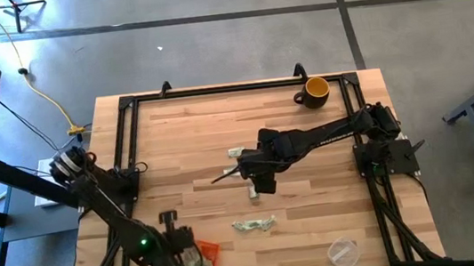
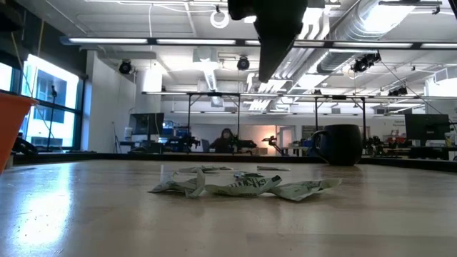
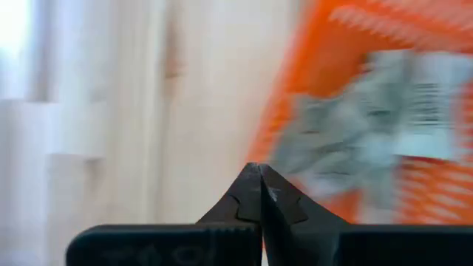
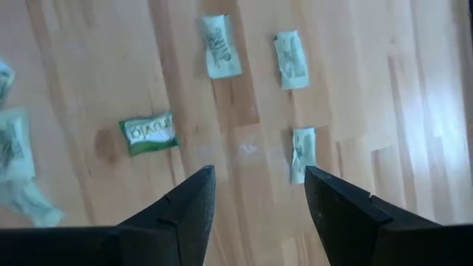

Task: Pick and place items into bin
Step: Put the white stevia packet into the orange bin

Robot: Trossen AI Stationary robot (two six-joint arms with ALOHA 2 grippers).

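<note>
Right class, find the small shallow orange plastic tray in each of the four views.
High view: small shallow orange plastic tray at bottom edge, beside the left hand.
Low view: orange corner at far left.
Left wrist view: upper right, holding crumpled paper pieces.
Right wrist view: not in it.
Shared landmark: wooden table.

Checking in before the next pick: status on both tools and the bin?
Left tool shut, empty, beside the orange bin; paper pieces already inside. Right tool open, hovering mid-table over loose paper packets. Nothing in the way; mug far corner.
</note>
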